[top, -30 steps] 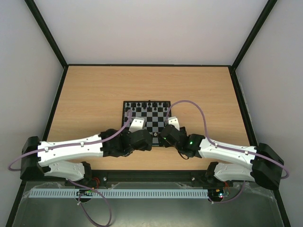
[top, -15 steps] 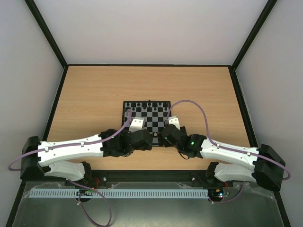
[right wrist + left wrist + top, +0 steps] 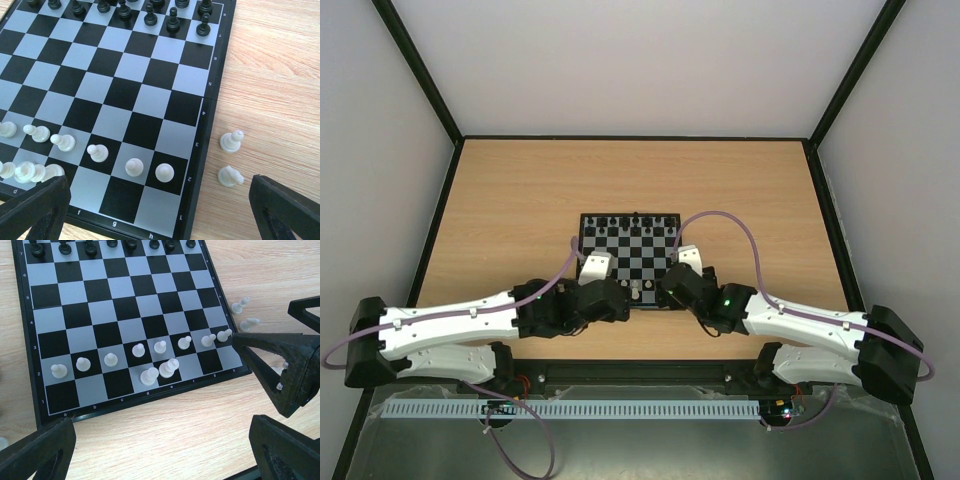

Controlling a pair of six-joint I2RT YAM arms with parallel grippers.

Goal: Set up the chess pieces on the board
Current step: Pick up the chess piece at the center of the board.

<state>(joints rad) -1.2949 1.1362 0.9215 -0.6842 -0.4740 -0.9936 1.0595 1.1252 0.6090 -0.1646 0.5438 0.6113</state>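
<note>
The board [image 3: 638, 250] lies mid-table. Black chess pieces [image 3: 90, 247] fill its far rows and also show in the right wrist view [image 3: 150, 15]. A row of white pawns [image 3: 110, 359] stands on rank 2. Two larger white pieces [image 3: 149, 376] stand close together on rank 1. Two loose white pieces [image 3: 231, 141] lie on the table just right of the board. My left gripper [image 3: 160, 460] is open and empty over the table at the board's near edge. My right gripper [image 3: 160, 215] is open and empty at the board's near right corner.
The wooden table [image 3: 520, 200] has a black frame around it and white walls beyond. The two arms meet close together at the board's near edge. The right gripper's black fingers [image 3: 280, 365] show in the left wrist view beside the board's right corner.
My left arm has drawn back toward the near left, off the board. Two white pieces now show at the board's near edge. The right arm has hardly moved.
</note>
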